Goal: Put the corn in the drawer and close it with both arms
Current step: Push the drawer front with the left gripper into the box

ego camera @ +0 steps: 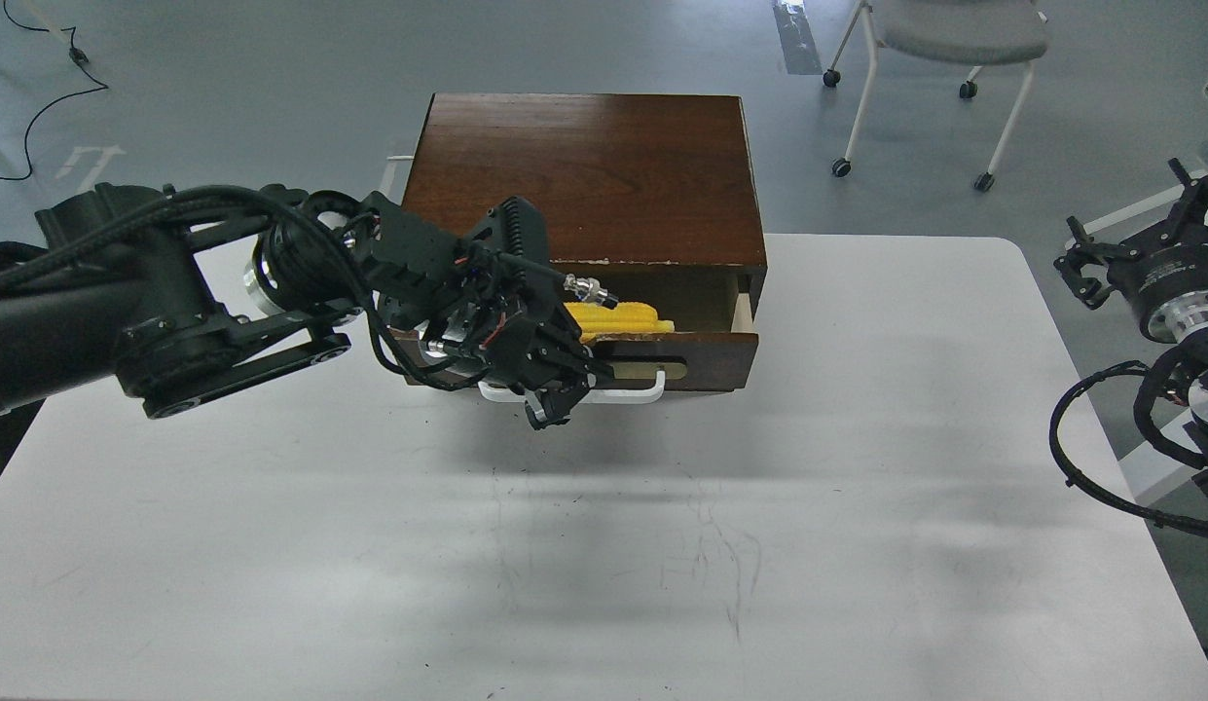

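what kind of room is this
Probably a lab or office test space, not a home. A bare white table stands on a grey floor, with a wheeled office chair behind it and a loose cable across the floor.

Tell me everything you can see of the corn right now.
The corn is a bright yellow, plastic-looking cob ribbed with kernel rows. It lies on its side inside the open drawer, roughly parallel to the drawer front. Only its right part shows; the left gripper and its cables hide the rest. Whether anything touches it cannot be told.
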Robot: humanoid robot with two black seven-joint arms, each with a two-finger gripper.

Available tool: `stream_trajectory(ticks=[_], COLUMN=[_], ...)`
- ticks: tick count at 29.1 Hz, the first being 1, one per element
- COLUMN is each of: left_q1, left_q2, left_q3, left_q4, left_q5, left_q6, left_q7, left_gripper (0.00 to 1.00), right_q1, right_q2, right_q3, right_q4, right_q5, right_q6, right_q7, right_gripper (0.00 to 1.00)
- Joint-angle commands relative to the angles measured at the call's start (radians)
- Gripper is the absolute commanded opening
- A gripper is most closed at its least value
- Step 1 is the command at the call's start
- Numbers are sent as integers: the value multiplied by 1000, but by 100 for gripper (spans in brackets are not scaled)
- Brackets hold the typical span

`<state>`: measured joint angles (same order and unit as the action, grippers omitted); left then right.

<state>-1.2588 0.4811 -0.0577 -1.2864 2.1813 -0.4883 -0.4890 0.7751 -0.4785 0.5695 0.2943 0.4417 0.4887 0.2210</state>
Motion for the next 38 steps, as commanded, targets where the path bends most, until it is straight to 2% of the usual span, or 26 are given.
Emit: stream_trajectory(ticks=[1, 29, 38], left_q1=[-4, -31, -33], left_q2=[1, 2, 25], left_q3=[-1, -1, -2], left_q4=[6, 22, -83], left_q5=[0, 0, 0], left_q6=[0, 0, 0], left_q7=[0, 0, 0], left_gripper=[0, 0, 0], right_q1=[7, 9, 9], right_q2=[-2, -5, -5], right_q3=[1, 0, 0], right_q4=[-18, -18, -18], right_q5=[0, 0, 0], right_q6=[0, 0, 0], right_q7=[0, 0, 0], right_gripper=[100, 100, 100])
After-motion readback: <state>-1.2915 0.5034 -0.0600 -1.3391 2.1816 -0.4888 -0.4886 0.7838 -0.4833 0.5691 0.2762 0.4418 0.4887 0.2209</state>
